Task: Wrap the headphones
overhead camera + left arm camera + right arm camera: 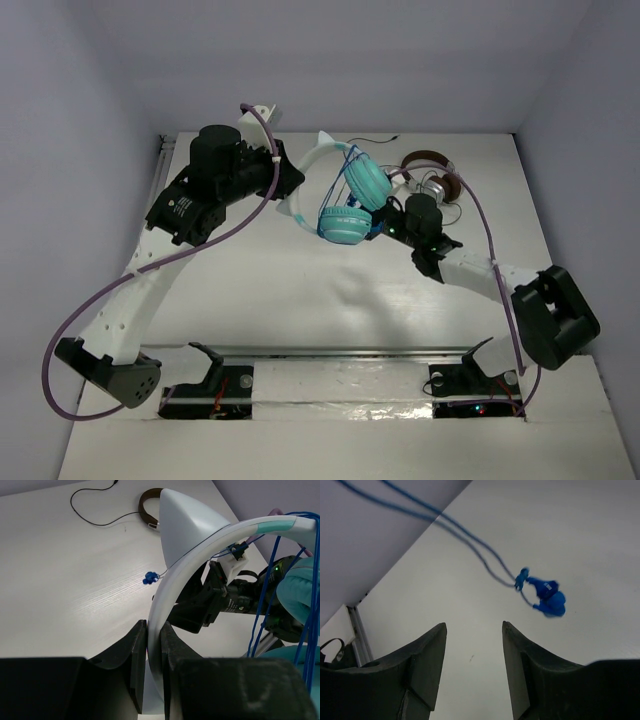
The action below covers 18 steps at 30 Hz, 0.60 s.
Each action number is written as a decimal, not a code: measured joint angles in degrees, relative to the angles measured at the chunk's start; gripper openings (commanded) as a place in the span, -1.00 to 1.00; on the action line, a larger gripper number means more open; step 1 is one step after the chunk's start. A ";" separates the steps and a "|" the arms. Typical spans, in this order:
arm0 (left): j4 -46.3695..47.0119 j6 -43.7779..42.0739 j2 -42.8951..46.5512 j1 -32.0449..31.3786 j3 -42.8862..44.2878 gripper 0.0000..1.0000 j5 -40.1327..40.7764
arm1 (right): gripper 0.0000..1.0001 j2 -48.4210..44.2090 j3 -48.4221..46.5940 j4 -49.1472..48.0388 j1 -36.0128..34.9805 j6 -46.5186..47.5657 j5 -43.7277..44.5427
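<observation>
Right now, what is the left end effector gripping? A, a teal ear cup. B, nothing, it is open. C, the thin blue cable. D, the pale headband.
D: in the left wrist view the left end effector has its two fingers pressed against either side of the pale headband.
</observation>
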<state>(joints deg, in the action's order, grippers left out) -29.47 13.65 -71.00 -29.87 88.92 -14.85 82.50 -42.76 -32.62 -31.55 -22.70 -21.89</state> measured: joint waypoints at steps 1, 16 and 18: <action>-0.02 0.00 0.00 0.00 0.00 -1.00 0.02 | 0.10 0.07 -0.57 -0.17 0.00 0.04 0.04; 0.02 -0.04 -1.18 0.00 0.00 -1.00 -0.17 | 0.10 -4.61 -1.81 7.63 0.00 3.04 4.35; 0.00 -0.04 -1.22 0.00 0.00 -1.00 -0.15 | 0.11 -5.25 -1.81 9.42 0.00 3.37 5.05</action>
<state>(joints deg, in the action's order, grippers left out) -29.47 13.61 -72.23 -29.87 88.92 -15.00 77.25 -44.58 -23.20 -31.55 -19.33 -16.84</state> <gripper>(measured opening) 0.099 0.551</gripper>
